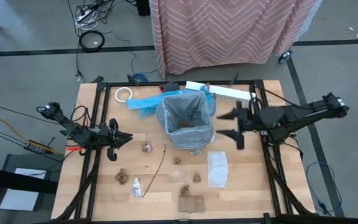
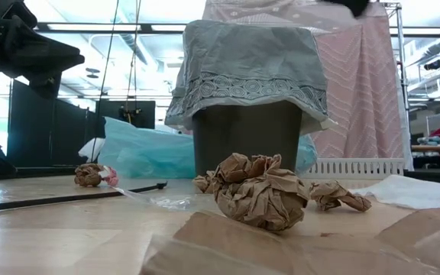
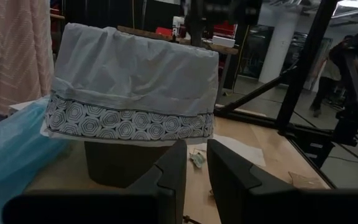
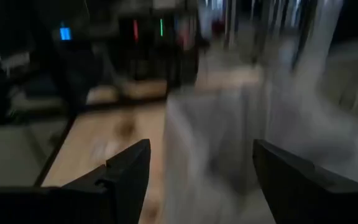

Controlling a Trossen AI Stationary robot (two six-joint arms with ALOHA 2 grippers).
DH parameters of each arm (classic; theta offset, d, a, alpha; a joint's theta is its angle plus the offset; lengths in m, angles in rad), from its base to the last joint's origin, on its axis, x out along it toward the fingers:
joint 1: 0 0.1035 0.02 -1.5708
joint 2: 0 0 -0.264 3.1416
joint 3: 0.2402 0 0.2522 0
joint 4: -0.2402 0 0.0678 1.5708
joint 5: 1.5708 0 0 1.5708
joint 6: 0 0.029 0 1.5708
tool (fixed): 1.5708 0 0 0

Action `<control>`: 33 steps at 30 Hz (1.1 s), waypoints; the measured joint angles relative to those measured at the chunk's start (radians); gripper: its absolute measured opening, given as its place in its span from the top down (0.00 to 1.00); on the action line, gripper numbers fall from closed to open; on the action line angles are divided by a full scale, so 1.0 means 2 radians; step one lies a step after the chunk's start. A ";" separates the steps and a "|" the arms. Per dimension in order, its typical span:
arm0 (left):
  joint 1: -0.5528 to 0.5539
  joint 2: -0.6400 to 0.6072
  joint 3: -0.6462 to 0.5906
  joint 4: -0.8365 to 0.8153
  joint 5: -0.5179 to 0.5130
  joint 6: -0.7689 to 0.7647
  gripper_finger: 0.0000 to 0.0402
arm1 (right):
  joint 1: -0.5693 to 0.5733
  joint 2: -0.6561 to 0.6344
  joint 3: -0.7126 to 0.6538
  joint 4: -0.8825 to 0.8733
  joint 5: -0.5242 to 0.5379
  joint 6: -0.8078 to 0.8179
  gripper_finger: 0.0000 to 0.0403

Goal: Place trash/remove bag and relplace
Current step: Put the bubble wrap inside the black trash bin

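Note:
A dark bin (image 2: 244,141) stands mid-table, lined with the grey bag (image 1: 185,115), whose rim is folded down over the bin's edge (image 3: 132,93). Something brown lies inside it (image 1: 186,126). Trash is scattered on the table nearer the front: brown paper wads (image 1: 122,176) (image 2: 258,191), a thin stick (image 1: 160,163), a small white tube (image 1: 136,186), a cardboard square (image 1: 191,203) and a clear wrapper (image 1: 217,168). My right gripper (image 1: 231,124) hangs wide open just right of the bin, holding nothing. My left gripper (image 1: 128,138) waits at the left, its fingers (image 3: 173,171) a narrow gap apart with nothing between them.
A bright blue plastic bag (image 1: 143,104) lies against the bin's far-left side. A white tape roll (image 1: 123,94) sits at the far left, and a white slatted piece (image 1: 222,92) at the far edge. Black frame rails (image 1: 272,168) run along both table sides.

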 joint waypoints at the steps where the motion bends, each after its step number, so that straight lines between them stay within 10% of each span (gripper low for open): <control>1: 0.000 0.000 0.000 0.000 0.000 0.000 0.82 | 0.016 -0.003 0.000 -0.042 0.011 0.038 0.35; 7: 0.000 0.000 0.000 0.000 0.000 0.000 0.82 | 0.094 0.028 -0.011 -0.182 0.043 0.227 0.35; 33: 0.000 0.000 0.000 0.000 0.000 -0.005 0.82 | 0.186 0.363 -0.104 -0.062 0.090 0.469 0.24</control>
